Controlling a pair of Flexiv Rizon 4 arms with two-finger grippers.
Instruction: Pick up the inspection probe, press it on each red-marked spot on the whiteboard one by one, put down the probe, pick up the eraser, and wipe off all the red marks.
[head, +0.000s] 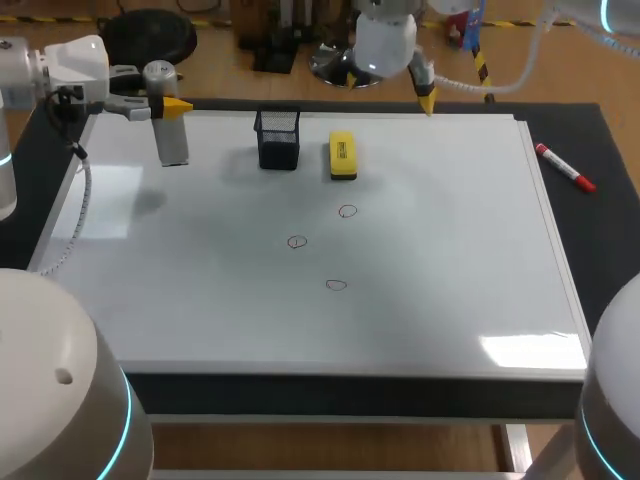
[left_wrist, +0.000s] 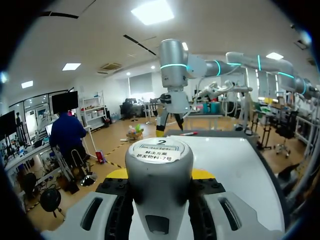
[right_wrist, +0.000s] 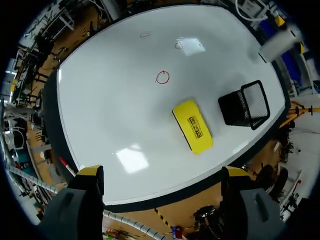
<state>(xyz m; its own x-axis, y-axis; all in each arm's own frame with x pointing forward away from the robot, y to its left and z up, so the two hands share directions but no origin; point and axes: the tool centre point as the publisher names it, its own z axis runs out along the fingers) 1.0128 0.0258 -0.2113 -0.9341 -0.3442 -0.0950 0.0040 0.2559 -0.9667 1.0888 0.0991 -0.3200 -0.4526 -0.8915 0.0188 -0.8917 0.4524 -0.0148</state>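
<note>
Clamped between the yellow-tipped fingers of the left gripper (head: 166, 104), the grey inspection probe (left_wrist: 159, 167) fills the left wrist view, with a labelled round cap on the end facing the camera. From the head view the probe stands upright over the far left corner of the whiteboard (head: 200, 300). Its lower end hangs clear of the surface.

The right gripper (head: 425, 95) hangs above the whiteboard's far edge, right of the middle, its fingers (right_wrist: 92, 175) spread wide apart with nothing between them.

A black mesh pen holder (head: 278, 138) stands on the whiteboard near the far edge, and the yellow eraser (head: 343, 156) lies just beside it on the right, apart from it. Both also show under the right gripper in its wrist view.

Three small red circles (head: 347, 211) mark the middle of the whiteboard, well apart from one another: one nearest the eraser, one to the left and nearer the front edge, and one closest to the front.

A red marker (head: 565, 167) lies on the dark tabletop (head: 600, 140), off the whiteboard's right edge near the far right corner.
</note>
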